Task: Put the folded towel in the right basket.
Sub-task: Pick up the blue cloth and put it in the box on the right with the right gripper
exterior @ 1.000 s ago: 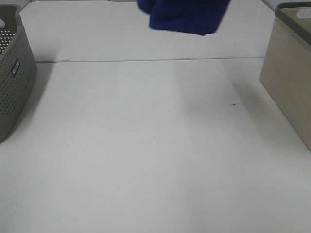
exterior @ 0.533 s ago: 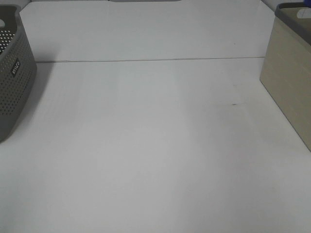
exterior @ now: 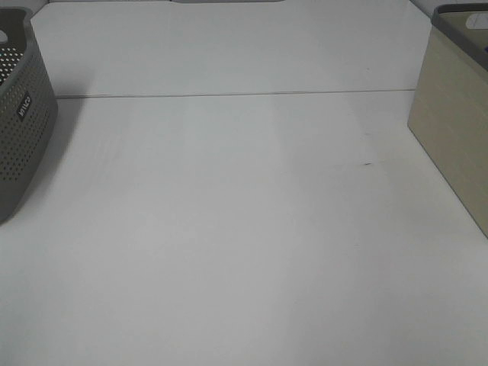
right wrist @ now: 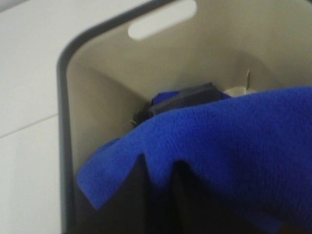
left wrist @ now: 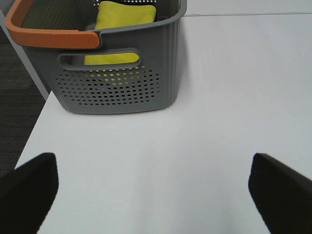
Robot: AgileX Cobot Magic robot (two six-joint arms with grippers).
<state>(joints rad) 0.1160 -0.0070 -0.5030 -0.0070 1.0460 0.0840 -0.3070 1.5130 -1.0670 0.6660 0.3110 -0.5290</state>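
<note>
The folded blue towel (right wrist: 234, 146) fills the right wrist view. My right gripper (right wrist: 161, 195) is shut on it and holds it over the open top of the beige right basket (right wrist: 97, 112), with the towel's lower edge inside the rim. A dark blue item (right wrist: 183, 97) lies deeper in that basket. In the exterior high view the right basket (exterior: 454, 114) stands at the right edge; the towel and both grippers are out of that view. My left gripper (left wrist: 152, 163) is open and empty above the table.
A grey perforated basket (left wrist: 117, 87) with an orange handle (left wrist: 48, 36) holds a yellow towel (left wrist: 124, 14); it also shows at the left edge of the exterior high view (exterior: 23, 122). A seam (exterior: 229, 94) crosses the white table.
One second ago the blue towel hung at the top edge of the exterior high view; it has since moved out of that view. The baskets have not moved.
</note>
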